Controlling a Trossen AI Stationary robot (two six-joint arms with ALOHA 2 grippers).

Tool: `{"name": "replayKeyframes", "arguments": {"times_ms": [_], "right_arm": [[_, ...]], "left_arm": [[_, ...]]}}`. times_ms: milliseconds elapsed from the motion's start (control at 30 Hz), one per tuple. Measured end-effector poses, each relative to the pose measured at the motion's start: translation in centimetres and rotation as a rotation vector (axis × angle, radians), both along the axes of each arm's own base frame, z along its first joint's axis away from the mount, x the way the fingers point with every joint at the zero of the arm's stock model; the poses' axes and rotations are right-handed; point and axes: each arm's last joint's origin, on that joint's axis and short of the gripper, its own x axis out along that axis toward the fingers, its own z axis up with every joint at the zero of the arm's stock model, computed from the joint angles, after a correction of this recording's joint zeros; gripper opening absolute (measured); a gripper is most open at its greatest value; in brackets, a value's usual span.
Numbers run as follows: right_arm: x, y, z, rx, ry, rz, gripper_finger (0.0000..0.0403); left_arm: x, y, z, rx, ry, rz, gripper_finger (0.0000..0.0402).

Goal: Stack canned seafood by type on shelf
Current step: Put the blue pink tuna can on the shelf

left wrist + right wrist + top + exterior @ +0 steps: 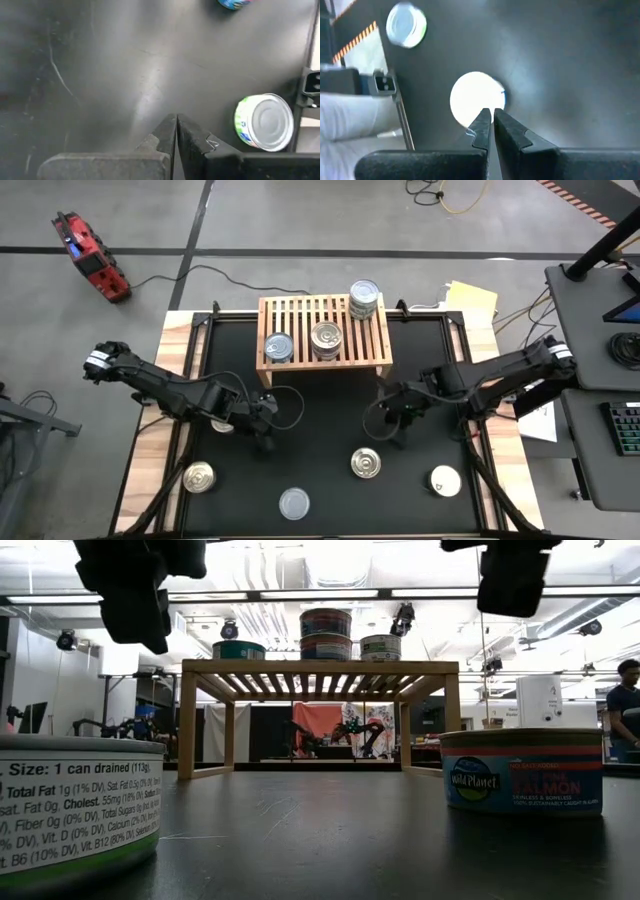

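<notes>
We see the shelf (325, 360) at the back middle of the bench (320, 450); on it sit one can (278, 347) at the left, a stack (326, 338) in the middle, and another stack (364, 298) at the back right corner; four cans lie apart along the bench's front: far left (199, 477), centre front (294, 503), right of centre (366, 463), far right (445, 480).

Overhead and table-level cameras both see the shelf (323, 330).
</notes>
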Motion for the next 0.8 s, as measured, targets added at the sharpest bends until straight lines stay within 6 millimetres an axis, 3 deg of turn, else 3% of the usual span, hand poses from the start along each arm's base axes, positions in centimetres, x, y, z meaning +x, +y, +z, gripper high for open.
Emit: {"name": "replayKeyframes", "arguments": {"times_ms": [267, 533, 800], "right_arm": [[0.1, 2.4, -2.8, -0.002, -0.133, 0.133, 0.0013], [-0.2, 2.5, -6.4, 0.008, -0.22, 0.182, 0.0013], [-0.4, 4.0, -8.3, 0.079, -0.235, 0.218, 0.0013]], "left_arm": [[0.5, -0.1, 0.1, 0.002, -0.066, 0.015, 0.0], [1.3, -0.3, 0.5, 0.009, -0.189, -0.007, 0.0], [2.4, -0.6, 0.7, 0.037, -0.278, -0.037, 0.0]]}}
